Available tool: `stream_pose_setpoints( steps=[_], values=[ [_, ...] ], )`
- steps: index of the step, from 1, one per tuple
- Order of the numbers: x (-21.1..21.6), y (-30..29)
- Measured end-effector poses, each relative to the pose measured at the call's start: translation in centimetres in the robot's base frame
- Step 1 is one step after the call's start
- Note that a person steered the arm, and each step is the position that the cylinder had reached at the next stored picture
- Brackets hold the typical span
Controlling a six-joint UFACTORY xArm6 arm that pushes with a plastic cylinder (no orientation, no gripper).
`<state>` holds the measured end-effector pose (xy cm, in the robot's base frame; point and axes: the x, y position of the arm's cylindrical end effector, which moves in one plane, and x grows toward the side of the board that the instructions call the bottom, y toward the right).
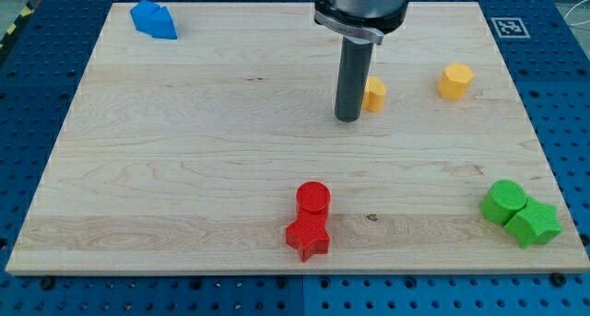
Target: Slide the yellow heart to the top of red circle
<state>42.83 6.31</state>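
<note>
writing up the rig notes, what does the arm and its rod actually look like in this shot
Only the arm's last section shows, entering from the view's top: a round, grey metallic housing with a dark flanged collar beneath it. From that collar hangs a straight, smooth, dark grey cylindrical rod ending at my tip. No cables, labels or markings can be made out on it.

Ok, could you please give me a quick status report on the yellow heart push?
My tip down at yellow heart, on its left. Red circle far below, red star touching its bottom. Nothing between.
</note>
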Motion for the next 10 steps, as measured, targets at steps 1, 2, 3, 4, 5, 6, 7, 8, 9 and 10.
stream_pose_setpoints(
  steps=[1, 2, 3, 4, 5, 6, 7, 8, 9, 10],
  values=[
    [1.5, 4.5],
    [1.6, 5.9],
    [1.5, 6.4],
    [-1.6, 8.3],
    [-2.7, 8.2],
    [-2.8, 7.8],
    [-2.7, 5.3],
    [-2.7, 2.8],
    [-2.6, 0.5],
    [-2.3, -1.0]
  ],
)
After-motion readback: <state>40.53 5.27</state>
